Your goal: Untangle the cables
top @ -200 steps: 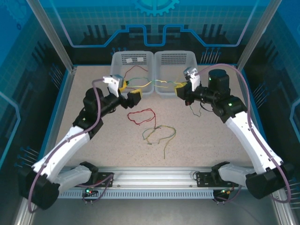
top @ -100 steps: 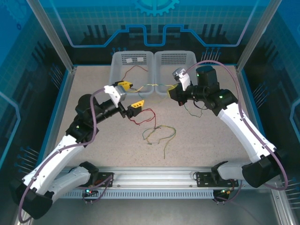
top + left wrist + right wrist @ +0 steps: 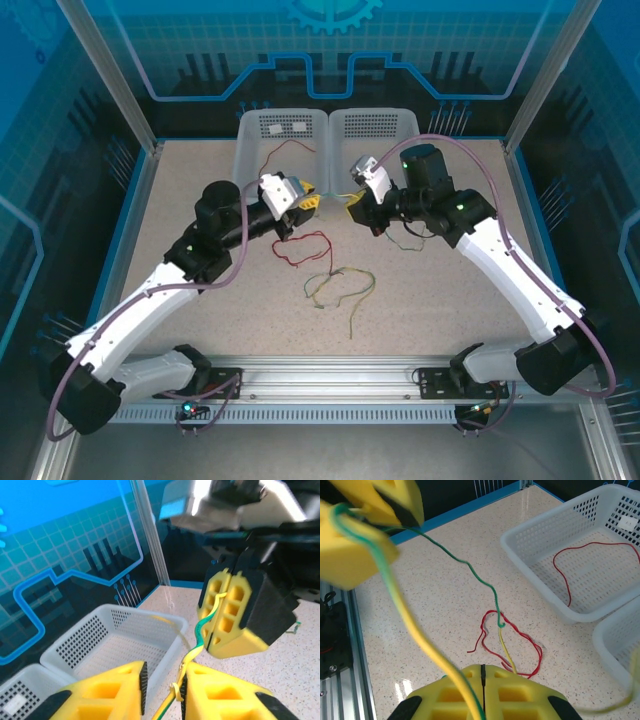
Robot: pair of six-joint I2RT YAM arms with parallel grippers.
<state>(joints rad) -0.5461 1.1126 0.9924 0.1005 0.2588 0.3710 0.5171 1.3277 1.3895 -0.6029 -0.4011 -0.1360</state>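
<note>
The right gripper is clamped tight on a yellow-green cable, its pads pressed together. That cable runs across to the left gripper, whose fingers stand apart with the wire passing through the gap. Both hang near the table's far edge. A red cable lies in the left basket. A second red cable and a loose yellow-green cable lie mid-table.

Robot test cell, laboratory type. Aluminium-profile posts frame the enclosure. Blue circuit-pattern panels close it at 12 o'clock. Speckled work table. Arm mounting rail at 6 o'clock. White perforated baskets at 12 o'clock.
</note>
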